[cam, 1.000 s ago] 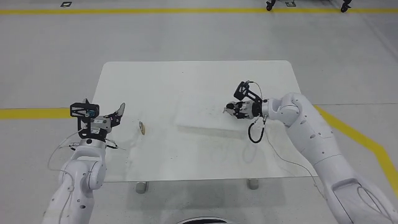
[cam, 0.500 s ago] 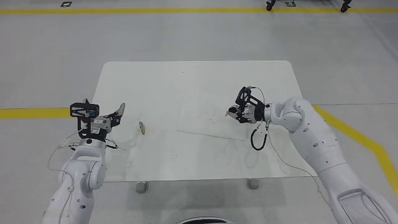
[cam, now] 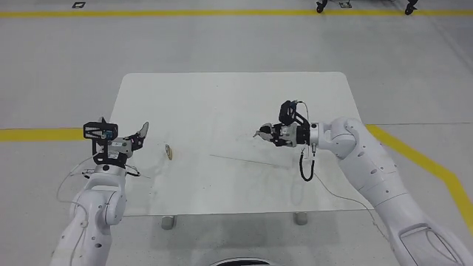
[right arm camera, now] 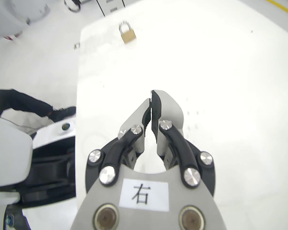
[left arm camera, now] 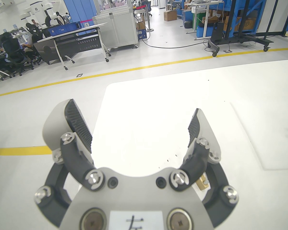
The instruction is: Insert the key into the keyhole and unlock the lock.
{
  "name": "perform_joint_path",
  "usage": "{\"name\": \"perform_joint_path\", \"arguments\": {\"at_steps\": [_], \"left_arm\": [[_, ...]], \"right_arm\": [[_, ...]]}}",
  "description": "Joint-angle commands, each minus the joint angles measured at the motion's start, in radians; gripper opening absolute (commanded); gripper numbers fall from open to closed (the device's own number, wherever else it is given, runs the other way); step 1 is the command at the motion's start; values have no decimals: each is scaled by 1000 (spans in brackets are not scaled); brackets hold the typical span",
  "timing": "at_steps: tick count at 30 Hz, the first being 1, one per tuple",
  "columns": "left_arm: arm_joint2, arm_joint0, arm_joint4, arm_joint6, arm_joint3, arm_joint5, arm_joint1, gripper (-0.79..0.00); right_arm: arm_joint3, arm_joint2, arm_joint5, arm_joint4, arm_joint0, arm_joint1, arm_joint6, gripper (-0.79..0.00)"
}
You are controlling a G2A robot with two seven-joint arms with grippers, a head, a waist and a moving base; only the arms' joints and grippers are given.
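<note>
A small brass padlock (cam: 169,151) lies flat on the white table (cam: 222,92) near its left side, shackle pointing away in the right wrist view (right arm camera: 127,34). My left gripper (cam: 138,136) hovers open just left of it; a corner of the brass body (left arm camera: 202,183) peeks out beneath one finger, and nothing sits between the fingers (left arm camera: 134,111). My right gripper (cam: 257,134) is over the table's middle-right, pointing toward the padlock, its ribbed pads pressed shut (right arm camera: 150,99). I cannot tell whether anything thin is pinched between them.
A thin white mat (left arm camera: 266,132) lies flat on the middle of the table, its near edge (cam: 244,160) showing as a faint line. A black cable (cam: 304,164) loops from the right wrist down to the table. Yellow floor lines run past the table.
The right gripper has swung and shifted a little leftward, now pointing at the padlock. The mat, which stood out raised under that gripper a second ago, lies flat. The left arm has kept still.
</note>
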Motion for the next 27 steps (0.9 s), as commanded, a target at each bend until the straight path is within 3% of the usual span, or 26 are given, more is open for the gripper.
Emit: {"name": "perform_joint_path", "arguments": {"at_steps": [1,12,16,18,19,23,27], "left_arm": [[0,0,0,0,0,0,0,0],[3,1,-3,-2,1,-6,0,0],[25,-21,-270,-60,31,-243,-3,0],[32,-56,-564,-215,80,-489,2,0],[23,-84,-691,-302,114,-563,7,0],[56,-179,-1011,-553,193,-717,20,0],[98,-250,-1233,-726,217,-775,30,0]], "right_arm": [[6,-9,0,16,4,0,-10,-785],[6,-9,0,16,4,0,-10,-785],[-2,-17,52,74,-7,-8,-66,-785],[1,-38,2,132,-1,-14,-81,-785],[1,-54,0,166,3,-17,-82,-785],[5,-115,0,303,26,-23,-59,-785],[-6,-183,0,471,56,-24,8,-785]]}}
